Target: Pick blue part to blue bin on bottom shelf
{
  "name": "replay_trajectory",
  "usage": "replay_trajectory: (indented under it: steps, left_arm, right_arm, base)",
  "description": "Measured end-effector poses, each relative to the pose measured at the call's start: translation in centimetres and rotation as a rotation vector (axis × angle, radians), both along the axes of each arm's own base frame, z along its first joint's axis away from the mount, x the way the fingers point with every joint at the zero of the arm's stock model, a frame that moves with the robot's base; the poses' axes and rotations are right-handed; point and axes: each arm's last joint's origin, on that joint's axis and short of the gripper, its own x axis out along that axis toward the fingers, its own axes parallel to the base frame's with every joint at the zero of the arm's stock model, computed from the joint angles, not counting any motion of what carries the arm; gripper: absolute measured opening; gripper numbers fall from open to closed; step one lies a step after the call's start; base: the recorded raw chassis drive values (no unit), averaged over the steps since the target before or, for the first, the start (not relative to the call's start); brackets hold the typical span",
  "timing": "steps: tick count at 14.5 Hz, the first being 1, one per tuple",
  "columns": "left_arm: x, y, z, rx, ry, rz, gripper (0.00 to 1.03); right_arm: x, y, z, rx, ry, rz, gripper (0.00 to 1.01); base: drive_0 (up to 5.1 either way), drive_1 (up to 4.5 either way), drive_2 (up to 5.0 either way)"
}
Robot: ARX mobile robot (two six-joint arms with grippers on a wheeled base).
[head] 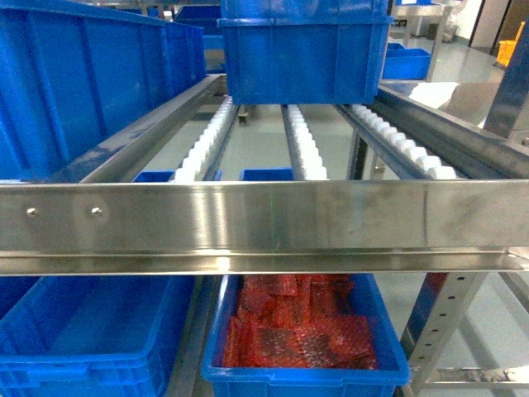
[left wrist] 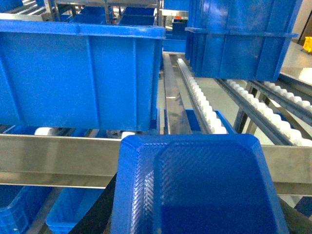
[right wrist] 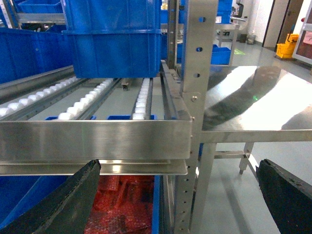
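Between the left jaws, a large blue piece (left wrist: pixel 200 185), possibly the part, fills the lower middle of the left wrist view; whether they grip it is unclear. Lower left waits the blue bin (head: pixel 74 339) on the bottom shelf. Right jaws (right wrist: pixel 178 195) gape empty.

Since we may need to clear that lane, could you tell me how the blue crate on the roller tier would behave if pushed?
The blue crate rests on white rollers, so it would probably glide with a light push. Its ribbed walls look stiff, unlikely to flex. A second crate seems stacked on it, so it may be heavier.
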Motion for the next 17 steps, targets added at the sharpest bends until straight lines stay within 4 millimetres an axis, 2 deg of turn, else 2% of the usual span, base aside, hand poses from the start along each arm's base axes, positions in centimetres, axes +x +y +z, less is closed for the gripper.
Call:
replay_trajectory:
  steps: [14,17]
  left_arm:
    - [-0.02,0.02,0.03,-0.001,-0.002,0.001,0.43]
    - [-0.02,0.02,0.03,-0.001,-0.002,0.001,0.43]
  right_arm:
    - [0.0,0.01,-0.01,0.0,0.001,0.003,0.98]
    - [0.0,0.01,-0.01,0.0,0.001,0.003,0.98]
  base:
    - [-5.0,2.37,2.4]
    - [0.0,0.0,0.0]
